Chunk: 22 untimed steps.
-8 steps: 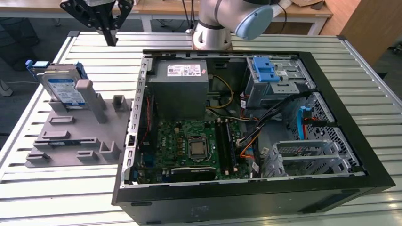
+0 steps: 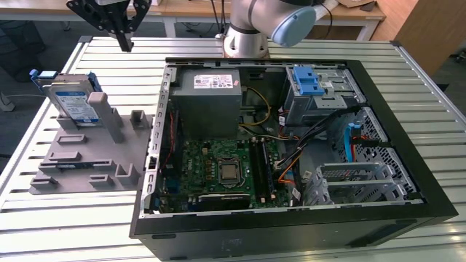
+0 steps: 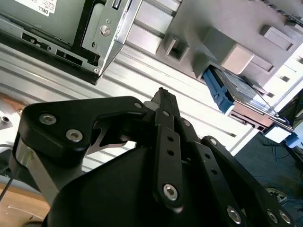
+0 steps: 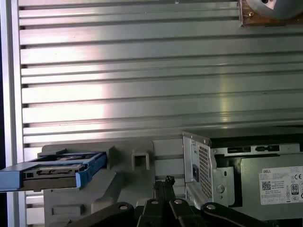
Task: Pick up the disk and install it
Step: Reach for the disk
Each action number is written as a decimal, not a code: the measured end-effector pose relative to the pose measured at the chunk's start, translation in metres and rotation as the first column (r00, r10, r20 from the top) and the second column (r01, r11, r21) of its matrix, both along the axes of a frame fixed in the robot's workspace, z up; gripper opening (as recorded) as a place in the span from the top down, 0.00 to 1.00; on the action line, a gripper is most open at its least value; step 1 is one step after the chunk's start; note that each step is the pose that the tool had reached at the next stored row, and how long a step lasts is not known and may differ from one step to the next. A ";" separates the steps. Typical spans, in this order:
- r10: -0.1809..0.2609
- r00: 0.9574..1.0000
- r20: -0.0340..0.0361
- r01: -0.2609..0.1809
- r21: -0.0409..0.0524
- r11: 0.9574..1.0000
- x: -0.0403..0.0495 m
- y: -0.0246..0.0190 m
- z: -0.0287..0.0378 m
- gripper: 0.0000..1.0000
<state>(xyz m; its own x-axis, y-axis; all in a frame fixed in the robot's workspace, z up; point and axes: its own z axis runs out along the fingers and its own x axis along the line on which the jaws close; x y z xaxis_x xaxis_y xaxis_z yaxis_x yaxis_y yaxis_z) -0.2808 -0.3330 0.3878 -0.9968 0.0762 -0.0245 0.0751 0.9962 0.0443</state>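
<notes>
Silver-grey disk [image 2: 74, 105] stands on edge in the grey fixture plate [image 2: 80, 159], at the left of the exterior view. We note the claw [image 2: 126, 46] at upper left, fingers together and empty, above the disk and to its right, well apart.

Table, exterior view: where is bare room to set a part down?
Bare table: behind the fixture plate, in front of it, and on the exterior view's right of the computer case. Crowded: the plate's posts by the disk, and inside the case.
</notes>
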 end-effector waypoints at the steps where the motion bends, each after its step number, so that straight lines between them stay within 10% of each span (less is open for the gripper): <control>1: 0.000 1.000 0.000 0.000 0.000 1.000 -0.0008 0.0007 0.0000 0.89; 22: 0.000 1.000 0.000 0.000 0.000 1.000 -0.0176 0.0148 -0.0002 0.89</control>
<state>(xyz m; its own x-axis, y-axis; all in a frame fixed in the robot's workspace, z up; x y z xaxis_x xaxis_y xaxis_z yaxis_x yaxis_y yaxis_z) -0.2984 -0.3183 0.3876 -0.9968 0.0763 -0.0245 0.0752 0.9962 0.0444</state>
